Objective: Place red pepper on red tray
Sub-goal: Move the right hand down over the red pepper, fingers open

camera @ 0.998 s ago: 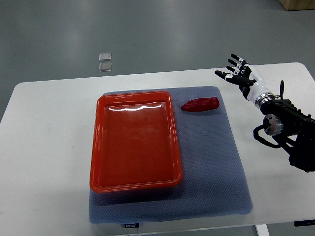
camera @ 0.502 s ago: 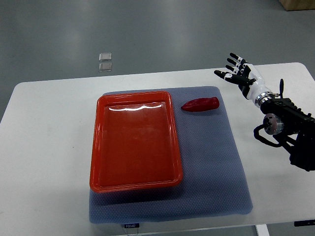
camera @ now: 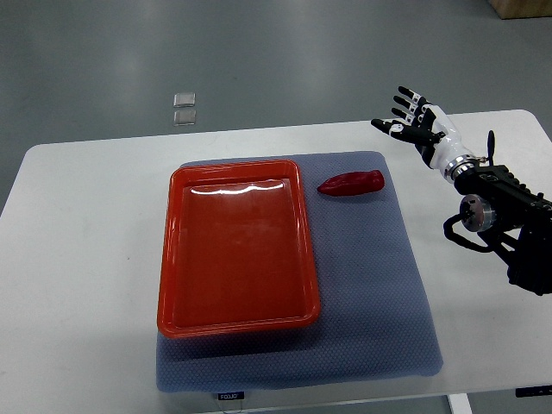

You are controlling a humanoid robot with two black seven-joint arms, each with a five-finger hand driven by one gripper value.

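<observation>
White table (camera: 86, 259) on grey floor (camera: 259, 52) — blue mat (camera: 379, 293) (red tray (camera: 237, 250), red pepper (camera: 351, 183)) — right hand (camera: 420, 129) splayed, empty.

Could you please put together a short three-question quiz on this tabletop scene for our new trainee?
1. True or false: the red pepper already lies inside the red tray.
2. Multiple choice: the right hand is A) gripping the pepper, B) open, apart from the pepper and holding nothing, C) resting in the tray.
3. Fill in: both pepper and tray sit on a blue-grey ____.

Key:
1. False; it lies on the mat, just beyond the tray's far right corner.
2. B
3. mat
</observation>
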